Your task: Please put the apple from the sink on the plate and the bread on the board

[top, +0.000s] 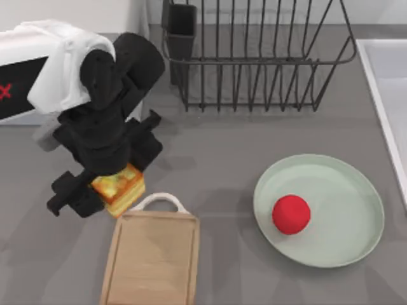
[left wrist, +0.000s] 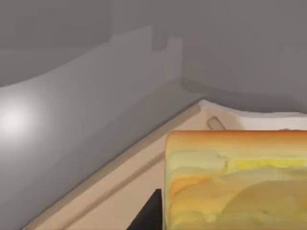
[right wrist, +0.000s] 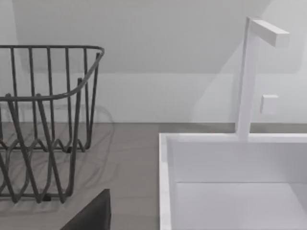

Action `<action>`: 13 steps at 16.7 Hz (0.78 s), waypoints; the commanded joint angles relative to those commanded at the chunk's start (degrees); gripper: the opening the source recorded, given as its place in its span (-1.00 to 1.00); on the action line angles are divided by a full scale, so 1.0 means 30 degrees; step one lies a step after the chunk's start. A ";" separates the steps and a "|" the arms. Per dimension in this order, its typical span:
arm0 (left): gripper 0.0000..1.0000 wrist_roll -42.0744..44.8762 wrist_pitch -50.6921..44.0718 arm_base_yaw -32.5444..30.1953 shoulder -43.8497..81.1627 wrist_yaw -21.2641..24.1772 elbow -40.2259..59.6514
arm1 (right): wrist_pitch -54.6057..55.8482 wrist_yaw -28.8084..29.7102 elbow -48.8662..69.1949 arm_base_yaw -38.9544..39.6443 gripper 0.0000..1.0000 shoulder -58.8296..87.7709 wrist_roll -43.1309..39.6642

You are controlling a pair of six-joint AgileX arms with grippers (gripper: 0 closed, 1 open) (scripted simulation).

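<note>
My left gripper (top: 109, 180) is shut on the bread (top: 122, 190), a golden-orange slice with pale yellow sides. It holds the bread just beyond the handle end of the wooden board (top: 152, 260), near the board's left corner. The left wrist view shows the bread (left wrist: 235, 182) close up over the board's (left wrist: 110, 191) grooved edge, with the white handle (left wrist: 254, 117) behind it. The red apple (top: 291, 214) lies on the mint-green plate (top: 346, 190), left of its centre. The white sink (top: 389, 89) is at the table's right edge, and the sink (right wrist: 230, 191) also shows in the right wrist view.
A dark wire dish rack (top: 254, 63) stands at the back of the table, with a dark cup holder (top: 180, 25) on its left end. A white faucet (right wrist: 249, 76) rises behind the sink. Bare grey tabletop lies between board and plate.
</note>
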 joint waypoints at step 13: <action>-1.00 -1.6881 -0.0420 -0.2914 0.0398 0.1355 -0.0571 | 0.0000 0.0000 0.0000 0.0000 1.00 0.0000 0.0000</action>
